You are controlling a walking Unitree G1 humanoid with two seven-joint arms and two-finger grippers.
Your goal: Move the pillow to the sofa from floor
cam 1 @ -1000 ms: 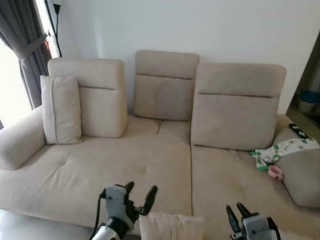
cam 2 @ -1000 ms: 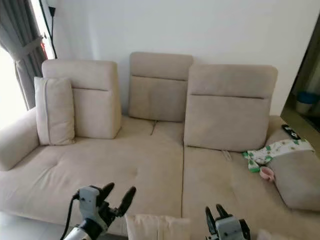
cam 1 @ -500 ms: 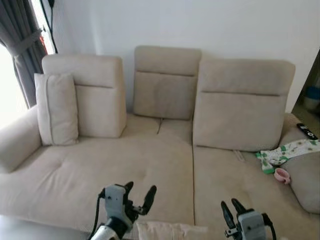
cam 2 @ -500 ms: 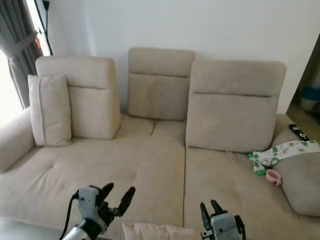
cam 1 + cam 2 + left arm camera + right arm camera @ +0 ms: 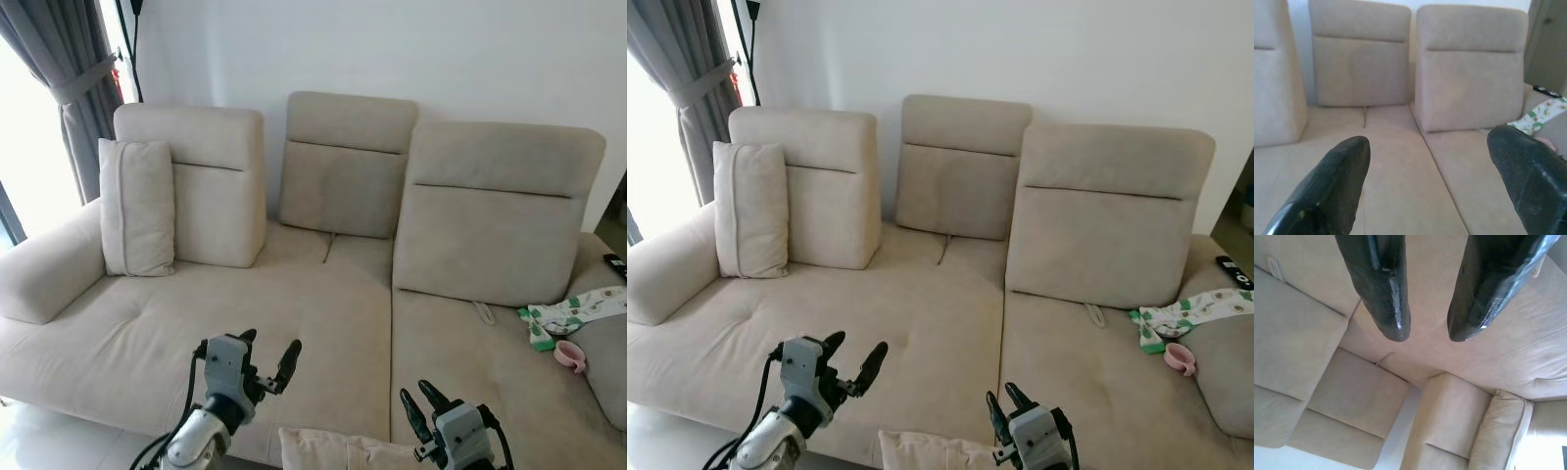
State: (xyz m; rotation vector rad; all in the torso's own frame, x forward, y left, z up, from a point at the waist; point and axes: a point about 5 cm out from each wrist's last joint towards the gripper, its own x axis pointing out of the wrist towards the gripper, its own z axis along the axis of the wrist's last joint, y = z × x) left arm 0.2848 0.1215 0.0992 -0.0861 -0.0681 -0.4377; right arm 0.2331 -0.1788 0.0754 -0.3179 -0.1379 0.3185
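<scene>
A beige pillow (image 5: 338, 450) shows at the bottom edge of the eye views, between my two arms and in front of the sofa (image 5: 294, 304); only its top edge is visible. My left gripper (image 5: 268, 345) is open just left of the pillow, over the sofa's front edge, with nothing between its fingers (image 5: 1332, 188). Close to the pillow's right corner, my right gripper (image 5: 415, 394) points up toward the seat, its fingers (image 5: 1383, 289) a little apart and empty. Neither gripper holds the pillow.
A second beige pillow (image 5: 137, 208) leans upright at the sofa's left end. On the right end of the seat lie a green-and-white cloth (image 5: 568, 313), a pink cup (image 5: 570, 354) and a black remote (image 5: 617, 262). A grey curtain (image 5: 69, 78) hangs at the far left.
The camera has swung a little to the left, so the sofa sits further right in the picture. My right gripper has moved left, closer to the pillow; the left gripper and the pillow nearly keep their places at the bottom edge.
</scene>
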